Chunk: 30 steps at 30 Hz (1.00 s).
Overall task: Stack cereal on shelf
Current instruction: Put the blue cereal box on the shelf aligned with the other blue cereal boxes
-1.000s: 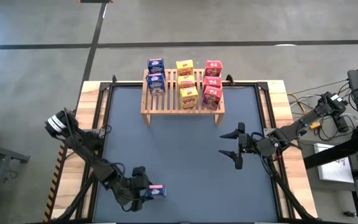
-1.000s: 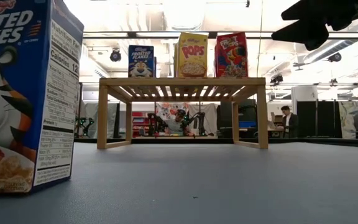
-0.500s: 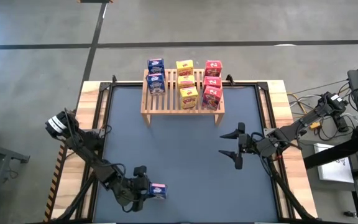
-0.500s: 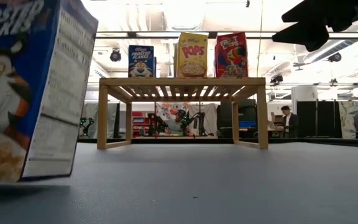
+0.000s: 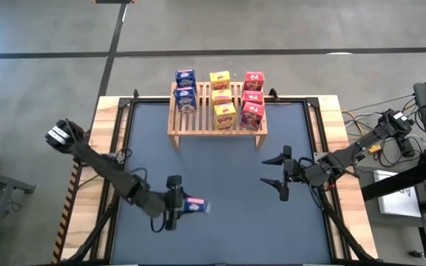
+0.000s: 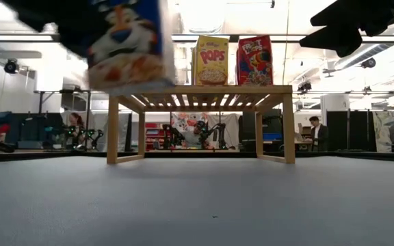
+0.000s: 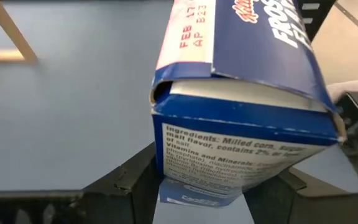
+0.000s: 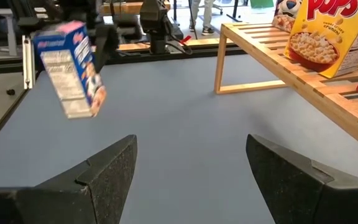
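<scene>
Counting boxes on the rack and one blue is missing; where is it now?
The blue cereal box is off the table in the left claw, over the mat's near-left part, well short of the wooden rack.

9 cereal bxs, 1 shelf

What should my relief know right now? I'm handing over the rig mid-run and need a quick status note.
Left gripper: shut on a blue box, lifted clear of the table in front of the shelf.
Right gripper: open, empty, hovering at the table's right side.
On the shelf: two blue boxes on the left, three yellow in the middle, three red on the right.
Done: eight boxes shelved.
Left: carry the held blue box to the shelf and set it in the blue row, where the front spot looks free.
</scene>
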Each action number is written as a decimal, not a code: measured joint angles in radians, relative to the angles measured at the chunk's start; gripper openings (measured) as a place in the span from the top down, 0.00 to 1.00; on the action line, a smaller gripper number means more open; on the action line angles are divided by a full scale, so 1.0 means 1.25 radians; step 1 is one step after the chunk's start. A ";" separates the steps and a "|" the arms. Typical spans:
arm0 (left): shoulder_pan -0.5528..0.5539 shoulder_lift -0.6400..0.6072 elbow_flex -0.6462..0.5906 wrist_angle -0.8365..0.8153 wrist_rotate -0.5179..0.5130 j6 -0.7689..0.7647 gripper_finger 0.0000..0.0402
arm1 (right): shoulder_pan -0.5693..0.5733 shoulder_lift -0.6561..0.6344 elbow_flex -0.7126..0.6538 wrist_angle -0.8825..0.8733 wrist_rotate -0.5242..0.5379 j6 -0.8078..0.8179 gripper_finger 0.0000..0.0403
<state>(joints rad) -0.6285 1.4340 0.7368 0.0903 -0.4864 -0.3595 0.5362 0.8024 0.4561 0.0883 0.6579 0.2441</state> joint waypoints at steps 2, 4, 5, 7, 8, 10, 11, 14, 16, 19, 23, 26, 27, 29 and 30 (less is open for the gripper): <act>0.036 -0.031 -0.003 -0.002 0.023 0.057 0.56 | 0.000 0.000 0.000 0.000 0.000 0.003 0.28; 0.076 -0.067 -0.010 -0.006 0.054 0.104 0.56 | 0.000 0.000 0.000 0.000 0.000 0.004 0.28; 0.094 -0.086 -0.014 -0.014 0.066 0.119 0.56 | 0.000 0.000 0.000 0.000 0.000 0.004 0.28; 0.129 -0.131 -0.025 -0.053 0.067 0.142 0.56 | 0.000 0.000 0.000 0.000 0.000 0.004 0.28; 0.147 -0.153 -0.033 -0.065 0.067 0.151 0.56 | 0.000 0.000 0.000 0.000 0.000 0.004 0.28; 0.180 -0.196 -0.055 -0.077 0.067 0.156 0.56 | 0.000 0.000 0.000 -0.001 0.000 0.002 0.28; 0.194 -0.219 -0.068 -0.077 0.066 0.162 0.56 | 0.000 0.000 0.000 0.000 0.000 0.001 0.28; 0.228 -0.286 -0.109 -0.067 0.065 0.187 0.56 | 0.000 0.000 -0.001 0.000 0.000 -0.005 0.28; 0.252 -0.324 -0.131 -0.063 0.067 0.191 0.56 | 0.000 0.000 -0.001 0.000 0.000 -0.013 0.28; 0.281 -0.376 -0.155 -0.062 0.068 0.191 0.56 | 0.000 0.000 -0.001 -0.001 0.000 -0.016 0.28; 0.305 -0.420 -0.162 -0.064 0.069 0.210 0.56 | 0.000 0.000 -0.002 0.000 0.000 -0.016 0.28; 0.316 -0.438 -0.153 -0.074 0.070 0.245 0.56 | 0.000 0.000 -0.002 0.000 0.004 -0.021 0.28; 0.321 -0.443 -0.149 -0.073 0.070 0.258 0.56 | 0.000 0.000 -0.002 -0.001 0.012 -0.021 0.28; 0.330 -0.451 -0.141 -0.080 0.071 0.280 0.56 | 0.000 0.000 -0.002 0.000 0.020 -0.021 0.28; 0.335 -0.454 -0.138 -0.085 0.071 0.288 0.56 | 0.000 0.000 -0.002 0.000 0.021 -0.022 0.28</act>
<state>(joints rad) -0.2094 0.8666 0.5646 -0.0161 -0.3981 0.0000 0.5358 0.8024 0.4530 0.0877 0.6837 0.2169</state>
